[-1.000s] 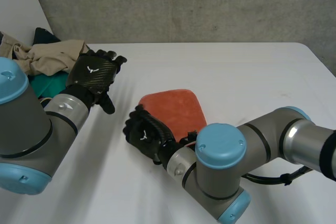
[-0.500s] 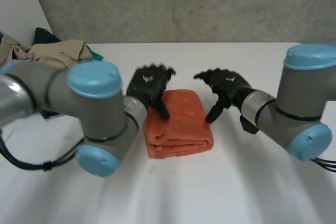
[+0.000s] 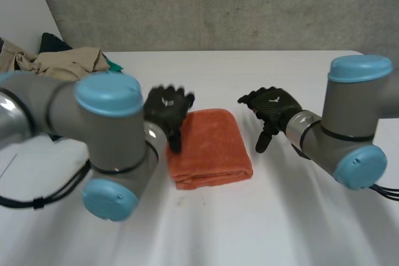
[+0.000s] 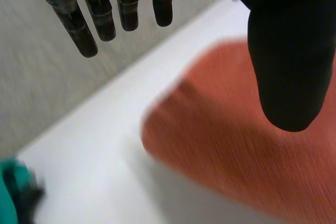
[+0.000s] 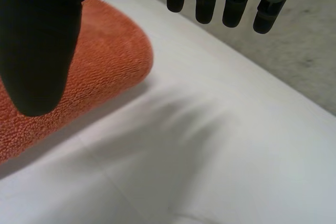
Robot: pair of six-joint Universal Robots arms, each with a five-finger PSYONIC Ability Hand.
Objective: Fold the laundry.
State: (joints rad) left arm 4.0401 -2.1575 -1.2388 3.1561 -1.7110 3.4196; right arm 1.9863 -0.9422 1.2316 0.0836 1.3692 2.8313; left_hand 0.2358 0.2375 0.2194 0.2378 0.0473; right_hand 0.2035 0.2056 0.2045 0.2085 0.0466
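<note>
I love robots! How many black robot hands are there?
2. The black left hand is at the left edge of the folded orange terry towel; the black right hand hovers beside its right edge.

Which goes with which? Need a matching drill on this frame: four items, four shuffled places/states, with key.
Items:
1. orange towel
2. left hand
3. right hand
4. clothes pile

Places/states:
A. fingers open, off the towel's right side
B. unfolded heap at the far left corner of the table
C. folded, lying between the two hands
D. fingers open, at the towel's left edge

Pairs: 1-C, 2-D, 3-A, 4-B
</note>
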